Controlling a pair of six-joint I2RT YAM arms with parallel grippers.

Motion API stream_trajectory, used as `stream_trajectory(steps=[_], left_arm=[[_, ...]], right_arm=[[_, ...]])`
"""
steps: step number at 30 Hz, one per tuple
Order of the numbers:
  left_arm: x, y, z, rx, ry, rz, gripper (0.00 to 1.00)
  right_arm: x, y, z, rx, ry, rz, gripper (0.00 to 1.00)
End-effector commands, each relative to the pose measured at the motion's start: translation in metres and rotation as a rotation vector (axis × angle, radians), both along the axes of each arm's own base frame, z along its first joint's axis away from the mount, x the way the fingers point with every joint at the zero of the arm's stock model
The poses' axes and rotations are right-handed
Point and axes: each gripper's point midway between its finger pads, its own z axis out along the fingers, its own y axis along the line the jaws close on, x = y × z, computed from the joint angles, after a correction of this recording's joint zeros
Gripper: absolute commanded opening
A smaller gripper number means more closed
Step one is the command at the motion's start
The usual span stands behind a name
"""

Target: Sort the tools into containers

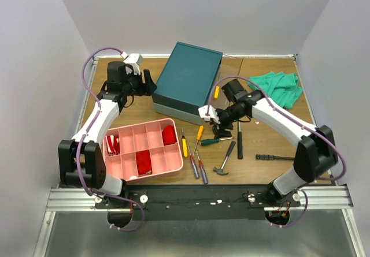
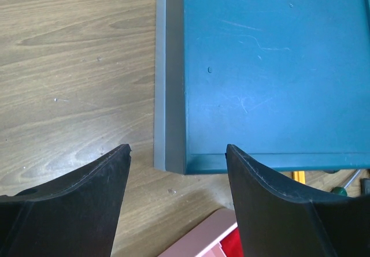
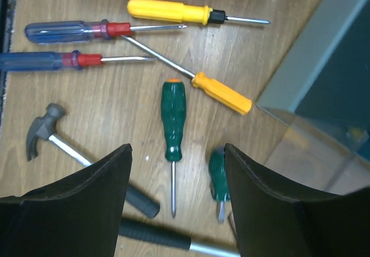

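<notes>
Left wrist shows scratches on the teal box (image 2: 272, 66) — invisible from top external.

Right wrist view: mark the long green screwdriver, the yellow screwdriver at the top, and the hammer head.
long green screwdriver (image 3: 174, 115), right wrist view, middle of its handle.
yellow screwdriver (image 3: 167, 10), right wrist view, middle of its handle.
hammer head (image 3: 40, 132), right wrist view, middle of the grey head.

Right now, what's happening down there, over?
Left pincer open, over teal box corner. Right pincer open, above long green screwdriver lying on table. Stubby green screwdriver close beside it.
</notes>
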Motion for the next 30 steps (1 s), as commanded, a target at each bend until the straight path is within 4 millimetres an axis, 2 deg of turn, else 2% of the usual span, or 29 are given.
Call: stream_trajectory(steps=[1,7,10,12,16,20,21,22,23,24,25,27,28,29,30], left_arm=[[-0.017,-0.003,0.017,-0.012,-0.040,-0.023,0.77],[-0.034,-0.001,0.017,-0.021,-0.037,-0.013,0.77],[-0.040,0.000,0.019,-0.017,-0.045,-0.010,0.77],[-0.044,0.002,0.021,-0.010,-0.059,-0.009,0.77],[-0.046,0.004,0.022,-0.003,-0.074,-0.003,0.77],[-0.047,0.003,0.019,-0.010,-0.075,0.000,0.77],[-0.048,0.004,0.019,-0.009,-0.075,-0.001,0.77],[-0.049,0.004,0.018,-0.009,-0.074,-0.001,0.77],[-0.048,0.004,0.019,-0.006,-0.078,0.002,0.77],[-0.049,0.004,0.020,-0.006,-0.078,0.000,0.77],[-0.050,0.004,0.019,-0.003,-0.078,0.000,0.77],[-0.050,0.004,0.020,-0.002,-0.077,-0.004,0.77],[-0.050,0.003,0.019,-0.001,-0.073,-0.009,0.77],[-0.050,0.003,0.020,-0.001,-0.075,-0.014,0.77],[-0.050,0.002,0.018,0.001,-0.069,-0.018,0.77]], right_arm=[[0.019,0.019,-0.021,-0.080,-0.026,-0.020,0.72],[0.016,0.037,-0.067,-0.224,-0.063,-0.002,0.72],[0.017,0.037,-0.085,-0.298,-0.081,-0.007,0.72],[0.023,0.038,-0.090,-0.328,-0.094,-0.026,0.72],[0.030,0.033,-0.101,-0.413,-0.092,-0.057,0.71],[0.018,0.020,-0.119,-0.483,-0.068,-0.021,0.69],[0.014,0.017,-0.123,-0.497,-0.063,-0.012,0.67],[0.011,0.016,-0.125,-0.504,-0.059,-0.005,0.57],[0.007,0.013,-0.126,-0.511,-0.045,-0.005,0.52],[0.004,0.014,-0.124,-0.505,-0.036,-0.003,0.45],[0.000,0.016,-0.121,-0.491,-0.013,0.003,0.35],[-0.007,0.019,-0.104,-0.466,0.015,0.022,0.25],[-0.011,0.025,-0.088,-0.420,0.025,0.037,0.20],[-0.018,0.023,-0.079,-0.415,0.049,0.053,0.18],[-0.013,0.032,-0.058,-0.368,0.036,0.069,0.16]])
